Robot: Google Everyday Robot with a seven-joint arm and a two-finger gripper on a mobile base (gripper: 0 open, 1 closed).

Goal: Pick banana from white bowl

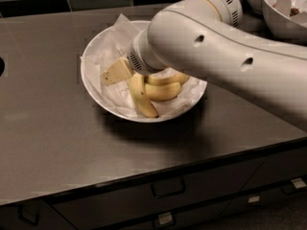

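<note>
Ok, gripper [115, 72] sits inside the white bowl [91, 83], above the paper lining [117, 32]. Grip state: can't tell. Banana [142, 96] lies in the bowl just beside the gripper, under the arm [216, 47], alongside two shorter bananas [164, 91]. Contact unclear.

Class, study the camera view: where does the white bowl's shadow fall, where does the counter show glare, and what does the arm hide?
Camera view: the white bowl casts a shadow forward onto the counter, which shows a pale sheen at left; the gripper, over the bowl's paper lining, and the arm hide parts of the bananas.
</note>
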